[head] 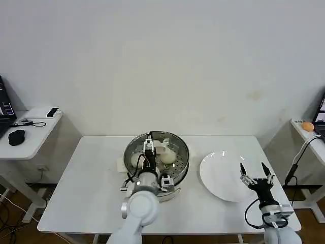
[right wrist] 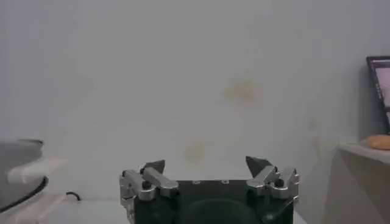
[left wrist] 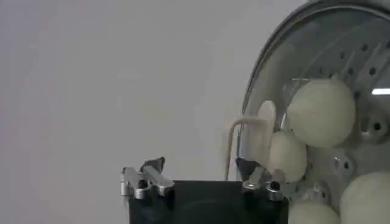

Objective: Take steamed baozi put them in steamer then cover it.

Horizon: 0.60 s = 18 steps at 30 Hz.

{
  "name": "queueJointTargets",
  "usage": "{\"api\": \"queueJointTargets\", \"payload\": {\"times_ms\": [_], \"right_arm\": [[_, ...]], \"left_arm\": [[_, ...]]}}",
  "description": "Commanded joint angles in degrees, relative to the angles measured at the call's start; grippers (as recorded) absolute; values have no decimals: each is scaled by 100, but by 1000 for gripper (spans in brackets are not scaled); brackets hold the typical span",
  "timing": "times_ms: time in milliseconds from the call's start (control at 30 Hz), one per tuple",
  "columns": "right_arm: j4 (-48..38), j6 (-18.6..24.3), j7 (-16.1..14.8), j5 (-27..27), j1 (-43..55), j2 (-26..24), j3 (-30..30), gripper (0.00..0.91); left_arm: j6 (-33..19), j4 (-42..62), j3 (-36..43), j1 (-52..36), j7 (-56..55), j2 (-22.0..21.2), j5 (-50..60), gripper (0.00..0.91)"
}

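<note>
The steel steamer (head: 179, 170) stands mid-table on its white base. Several cream-white baozi (left wrist: 321, 112) lie inside, two of them plain from above (head: 167, 157). No cover lies over the pot, and the buns show from above. The pot's pale bar handle (left wrist: 244, 125) stands just inside one finger of my left gripper (left wrist: 200, 163). That gripper (head: 149, 146) hangs over the pot's middle, open and gripping nothing. My right gripper (head: 257, 175) is open and empty, and it hovers at the near right edge of the white plate.
A bare white plate (head: 221, 175) lies right of the steamer. A side table (head: 28, 134) at the left holds a mouse and small devices. Another at the right (head: 311, 134) carries an orange object (right wrist: 378, 142), with a cable hanging down.
</note>
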Motion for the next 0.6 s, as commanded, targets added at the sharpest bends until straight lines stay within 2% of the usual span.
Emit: {"api": "queueJointTargets", "payload": {"times_ms": [33, 400, 600], "right_arm": [[-17, 2, -2, 1, 18, 4, 13, 907], [-57, 9, -3, 10, 31, -2, -4, 907], [17, -44, 0, 67, 8, -14, -21, 907]], "left_arm": [[-24, -349, -31, 120, 215, 22, -131, 907], [-26, -852, -212, 452, 411, 211, -314, 907], [-21, -1468, -530, 666, 396, 412, -773, 907]]}}
